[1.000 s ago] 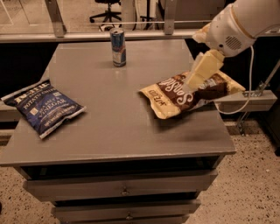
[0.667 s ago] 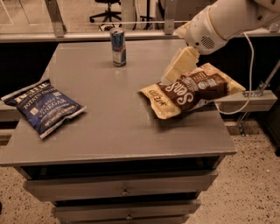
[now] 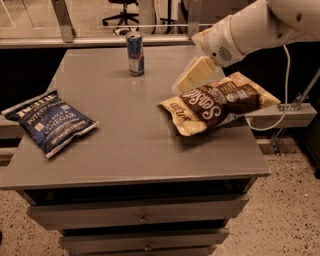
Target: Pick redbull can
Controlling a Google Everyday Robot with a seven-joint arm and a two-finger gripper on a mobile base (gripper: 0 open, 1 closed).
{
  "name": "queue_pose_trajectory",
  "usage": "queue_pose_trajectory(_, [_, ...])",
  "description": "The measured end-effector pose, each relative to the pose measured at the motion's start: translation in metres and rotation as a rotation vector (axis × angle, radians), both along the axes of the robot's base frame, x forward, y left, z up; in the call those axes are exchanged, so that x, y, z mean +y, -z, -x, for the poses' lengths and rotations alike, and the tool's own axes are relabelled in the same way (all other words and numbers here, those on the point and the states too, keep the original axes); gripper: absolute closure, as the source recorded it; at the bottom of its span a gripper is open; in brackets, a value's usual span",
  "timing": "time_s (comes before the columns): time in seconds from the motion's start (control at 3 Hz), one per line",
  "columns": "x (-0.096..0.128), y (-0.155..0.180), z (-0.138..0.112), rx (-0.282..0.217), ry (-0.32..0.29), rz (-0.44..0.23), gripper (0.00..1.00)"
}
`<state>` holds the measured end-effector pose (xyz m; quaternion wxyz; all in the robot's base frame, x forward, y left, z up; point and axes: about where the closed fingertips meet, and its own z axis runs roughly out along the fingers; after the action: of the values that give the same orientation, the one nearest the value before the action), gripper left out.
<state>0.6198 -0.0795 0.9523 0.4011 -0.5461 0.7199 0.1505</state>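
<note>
The redbull can (image 3: 135, 54) stands upright near the far edge of the grey table (image 3: 125, 150), a slim blue-and-silver can with a silver top. My gripper (image 3: 184, 82) hangs from the white arm (image 3: 250, 30) that comes in from the upper right. It is above the table, to the right of the can and a little nearer to me, about a hand's width away from it. It hovers over the far left corner of the brown snack bag (image 3: 220, 102) and holds nothing that I can see.
A blue potato chip bag (image 3: 50, 121) lies at the table's left edge. The brown snack bag overhangs the right edge. A rail and office chair legs (image 3: 120, 12) stand behind the table. Drawers (image 3: 142, 215) are below the front edge.
The arm and gripper have moved left and slightly farther back, from over the brown bag toward the can. The can and both bags have not moved.
</note>
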Motion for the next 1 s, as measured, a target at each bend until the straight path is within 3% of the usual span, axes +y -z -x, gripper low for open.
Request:
queue_pose_trajectory(0.33, [0.025, 0.011, -0.041, -0.037, 0.023, -0.134, 0.0])
queue_pose_trajectory(0.67, [0.058, 0.025, -0.102, -0.077, 0.069, -0.278, 0.0])
queue_pose_trajectory(1.0, [0.077, 0.031, -0.135, -0.103, 0.098, -0.334, 0.0])
